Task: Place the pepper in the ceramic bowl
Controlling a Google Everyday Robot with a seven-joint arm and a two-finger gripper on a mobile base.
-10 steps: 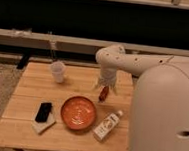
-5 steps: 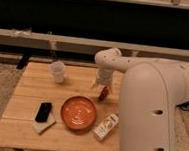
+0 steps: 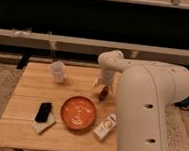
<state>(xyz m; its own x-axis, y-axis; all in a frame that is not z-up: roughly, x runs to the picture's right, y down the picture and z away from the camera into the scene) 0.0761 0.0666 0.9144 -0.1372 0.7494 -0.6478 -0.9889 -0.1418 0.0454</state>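
Camera view, the only one. The gripper [image 3: 103, 85] is over the right-centre of the table [image 3: 32, 84], pointing down, with the pepper [image 3: 103, 93] directly beneath its tip, not yet touching. The gripper does not have hold of the pepper but merely stands open over it, and the pepper lies on the wood. The ceramic bowl [image 3: 77, 119] sits empty, nearer and to the left of the pepper, and apart from it. A translucent cup [image 3: 57, 71] stands far left, a white bottle [image 3: 104, 127] lies just right of the bowl, and a black phone [image 3: 43, 112] rests on a pale pad [image 3: 43, 128] near left. Risks as I judge them: if the grip is shallow, so thin a pepper could slip out on the way over and land short of the rim. The path toward the bowl also runs close to the bottle, which a low wrist could knock. The arm housing [image 3: 145, 110] hides the table's right edge, so I would be moving partly blind there. Against the frame one second back, the housing has swung left and fills less of the right side. The gripper has moved down and sideways, the pepper sits at the same spot, and bowl, cup, bottle and phone have not shifted.
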